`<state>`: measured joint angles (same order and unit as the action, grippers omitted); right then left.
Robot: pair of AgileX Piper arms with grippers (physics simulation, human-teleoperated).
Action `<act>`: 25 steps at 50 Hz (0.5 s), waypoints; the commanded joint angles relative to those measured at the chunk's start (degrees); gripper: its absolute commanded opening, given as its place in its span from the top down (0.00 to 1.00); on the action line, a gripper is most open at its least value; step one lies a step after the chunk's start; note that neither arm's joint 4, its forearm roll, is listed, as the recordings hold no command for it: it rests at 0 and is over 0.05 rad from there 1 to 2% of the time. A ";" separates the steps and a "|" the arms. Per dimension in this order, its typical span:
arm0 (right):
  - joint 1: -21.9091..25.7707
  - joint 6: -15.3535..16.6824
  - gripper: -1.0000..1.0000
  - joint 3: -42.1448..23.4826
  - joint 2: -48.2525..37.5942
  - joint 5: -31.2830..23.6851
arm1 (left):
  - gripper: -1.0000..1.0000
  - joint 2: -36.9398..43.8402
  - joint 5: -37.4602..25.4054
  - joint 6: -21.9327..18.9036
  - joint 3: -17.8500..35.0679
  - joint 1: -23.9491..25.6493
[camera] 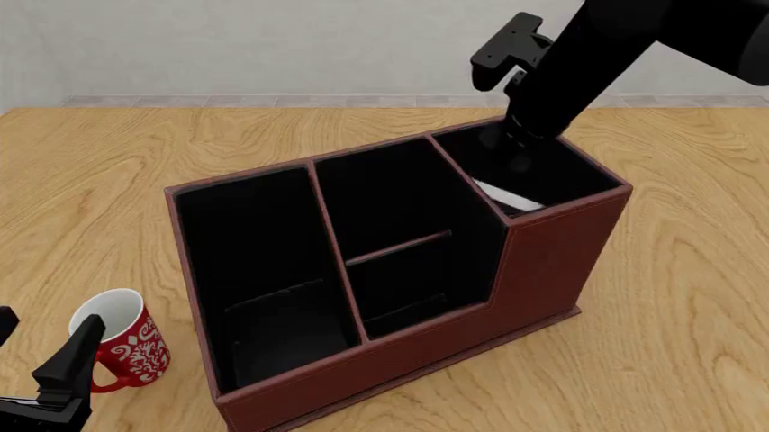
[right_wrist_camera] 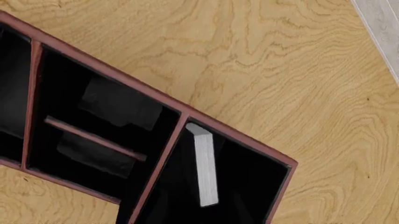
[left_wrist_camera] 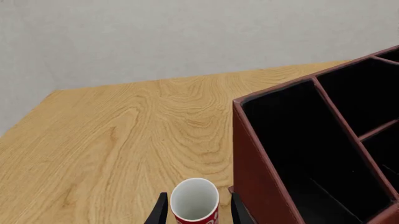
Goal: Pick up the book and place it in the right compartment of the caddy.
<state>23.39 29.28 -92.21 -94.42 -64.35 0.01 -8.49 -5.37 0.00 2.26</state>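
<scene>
The right hand (camera: 520,148) reaches down from two o'clock into the right compartment (camera: 565,175) of the caddy (camera: 553,261); whether its fingers are spread or pressed together I cannot tell. Below it the book (right_wrist_camera: 204,168) stands on edge inside that compartment, leaning by the divider wall, white pages up. The left hand (left_wrist_camera: 196,212) hangs low at eight o'clock, fingers spread either side of the mug (camera: 121,346) on the counter (camera: 96,180).
</scene>
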 commanded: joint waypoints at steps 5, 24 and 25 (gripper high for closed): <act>-0.17 0.07 0.00 0.58 0.55 -0.08 | 0.00 0.00 0.05 0.17 0.00 0.20; -0.57 1.01 0.00 -5.54 4.61 -5.53 | 0.00 0.00 0.80 -0.02 0.00 0.32; 0.08 0.42 0.00 -5.07 5.21 -5.54 | 0.00 0.00 0.81 0.02 0.00 0.40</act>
<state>22.95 30.05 -94.99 -91.88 -67.69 0.01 -8.12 -5.38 0.00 2.51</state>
